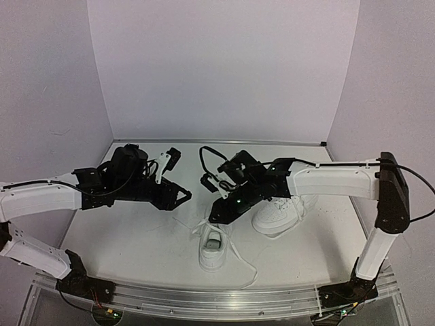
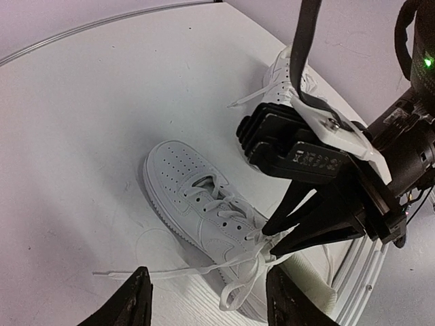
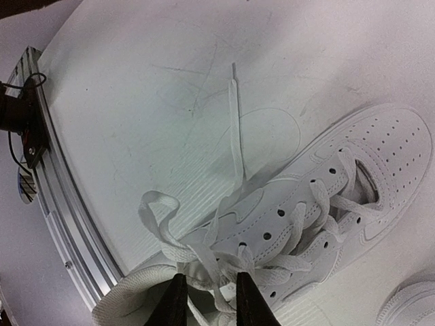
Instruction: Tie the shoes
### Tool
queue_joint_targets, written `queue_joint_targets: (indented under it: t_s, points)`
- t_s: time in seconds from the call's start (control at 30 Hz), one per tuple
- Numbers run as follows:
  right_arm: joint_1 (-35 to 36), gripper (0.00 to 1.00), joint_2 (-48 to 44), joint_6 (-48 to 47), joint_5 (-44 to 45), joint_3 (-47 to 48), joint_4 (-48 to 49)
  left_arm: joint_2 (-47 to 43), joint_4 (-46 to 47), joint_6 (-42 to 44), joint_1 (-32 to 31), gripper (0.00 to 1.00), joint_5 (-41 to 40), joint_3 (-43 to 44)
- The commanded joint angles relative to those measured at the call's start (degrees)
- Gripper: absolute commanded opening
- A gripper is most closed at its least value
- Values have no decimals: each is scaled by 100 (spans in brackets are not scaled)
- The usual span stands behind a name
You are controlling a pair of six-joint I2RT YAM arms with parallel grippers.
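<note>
On a white table point(image 1: 136, 231) between lilac walls point(image 1: 224, 68), the right gripper point(image 3: 211, 280) is partly open around the laces point(image 3: 204, 258) of the shoe point(image 1: 213, 248) beneath it; the left gripper point(image 1: 185, 195) is hovering wide.

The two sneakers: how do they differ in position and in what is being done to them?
The near sneaker lies by the front edge of the table; the far sneaker sits farther back, partly under the right arm. The right gripper straddles the near sneaker's laces; no gripper is at the far sneaker. Both are white low-tops with untied laces.
</note>
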Motion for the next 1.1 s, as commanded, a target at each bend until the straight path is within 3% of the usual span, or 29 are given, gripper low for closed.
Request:
queue_joint_targets:
  t_s: [0.0, 0.1, 0.23, 0.5, 0.9, 1.07]
  points:
    - [25, 15, -1, -112, 42, 264, -57, 31, 286, -45, 81, 55, 177, 27]
    - [23, 12, -74, -128, 70, 257, -62, 138, 308, -44, 101, 54, 245, 53]
    - [27, 0, -91, -142, 129, 245, -110, 240, 341, -53, 144, 52, 292, 103]
    - [25, 0, -404, -138, 269, 111, -141, 450, 372, -44, 340, 52, 605, 251]
    - [23, 0, -733, -145, 431, -200, -87, 956, 1038, 425, 404, 45, 2101, 366]
    - [25, 0, -722, -101, 357, -256, -40, 1093, 1004, 656, 401, 41, 2028, 358]
